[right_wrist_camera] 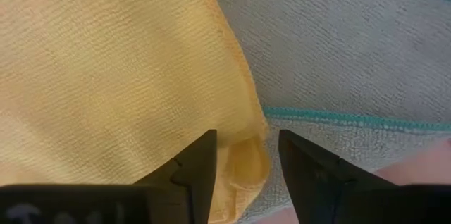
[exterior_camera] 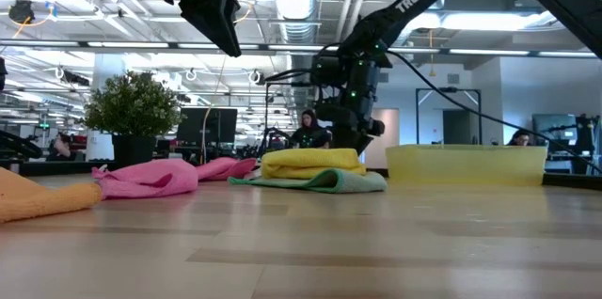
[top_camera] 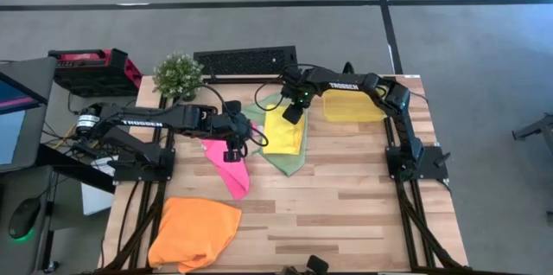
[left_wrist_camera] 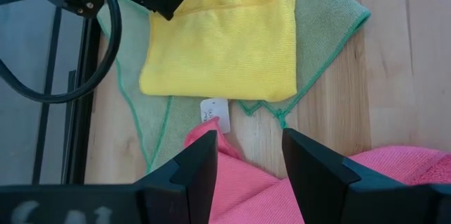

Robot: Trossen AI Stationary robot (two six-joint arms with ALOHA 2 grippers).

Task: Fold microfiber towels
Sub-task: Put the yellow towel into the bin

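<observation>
Your left end effector (top_camera: 234, 149) hangs over the hot pink towel (top_camera: 228, 168), fingers spread and empty; its wrist view cuts that towel off at the frame edge. Your right end effector (top_camera: 293, 111) sits low over the far edge of the folded yellow towel (top_camera: 283, 131), fingers spread either side of a corner fold; you cannot tell whether they touch it. The yellow towel lies on the pale green towel (top_camera: 289, 162), hiding its middle. The orange towel (top_camera: 195, 230) lies bunched at the surface's (top_camera: 346, 214) near left. A translucent yellow tray (top_camera: 352, 106) sits at the far right, partly under the arm.
</observation>
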